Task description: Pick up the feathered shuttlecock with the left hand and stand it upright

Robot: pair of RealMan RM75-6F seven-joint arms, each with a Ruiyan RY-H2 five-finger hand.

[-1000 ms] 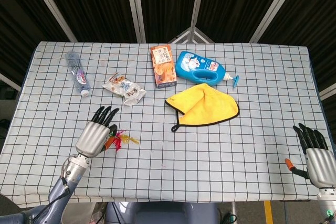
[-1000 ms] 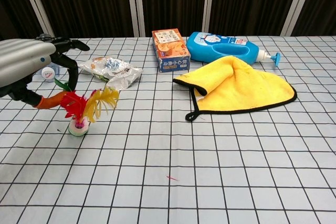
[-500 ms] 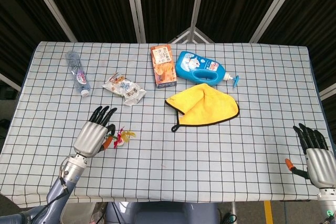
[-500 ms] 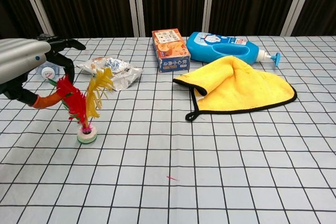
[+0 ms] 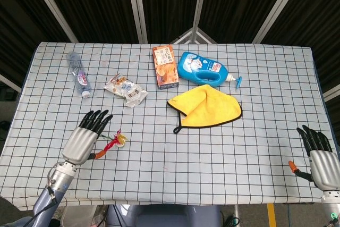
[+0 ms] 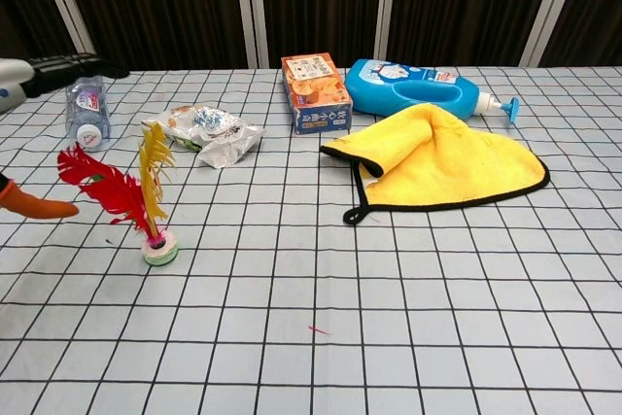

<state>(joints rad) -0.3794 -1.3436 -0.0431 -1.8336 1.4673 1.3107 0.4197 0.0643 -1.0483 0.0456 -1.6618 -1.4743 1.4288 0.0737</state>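
The feathered shuttlecock (image 6: 136,197) stands on its white base on the checked tablecloth, its red and yellow feathers leaning up to the left; the head view shows this shuttlecock (image 5: 117,139) as a small bright tuft. My left hand (image 5: 82,137) hovers just left of it with fingers spread, holding nothing and clear of the feathers. In the chest view only the left hand's fingertips (image 6: 58,66) and orange thumb tip show at the left edge. My right hand (image 5: 319,155) hovers open at the table's near right corner.
A water bottle (image 5: 78,74) lies at the far left, a snack packet (image 5: 125,90) beside it. An orange box (image 5: 165,66), a blue detergent bottle (image 5: 204,68) and a yellow cloth (image 5: 209,105) occupy the far middle.
My left hand let go of the shuttlecock and drew back to the left and toward me. The shuttlecock went from tilted in the hand to standing on its base.
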